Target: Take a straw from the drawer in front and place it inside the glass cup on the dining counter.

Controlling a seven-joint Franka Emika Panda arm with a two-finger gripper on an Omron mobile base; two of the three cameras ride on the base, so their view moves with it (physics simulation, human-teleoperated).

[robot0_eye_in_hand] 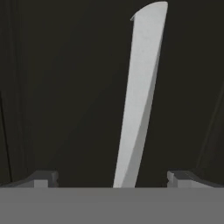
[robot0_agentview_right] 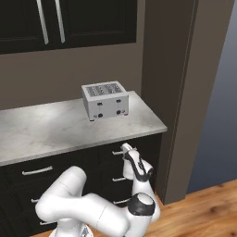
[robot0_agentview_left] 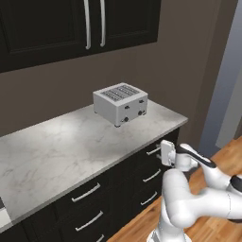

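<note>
Marble tabletop (robot0_agentview_left: 56, 151) carried a toaster (robot0_agentview_left: 120, 104) under black cupboards (robot0_agentview_left: 61, 28), wood floor (robot0_agentview_left: 227, 151) at 4 o'clock. Drawer (robot0_eye_in_hand: 65, 87) showed a flat black front and silver handle (robot0_eye_in_hand: 140, 96), closed, just ahead of the tool (robot0_eye_in_hand: 111, 179), whose fingers stood wide apart, straddling that bar untouched.

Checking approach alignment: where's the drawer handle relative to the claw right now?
In the hand view the silver drawer handle runs between the open claw fingertips, against the black drawer front; this top drawer sits under the marble worktop, below the toaster.
</note>
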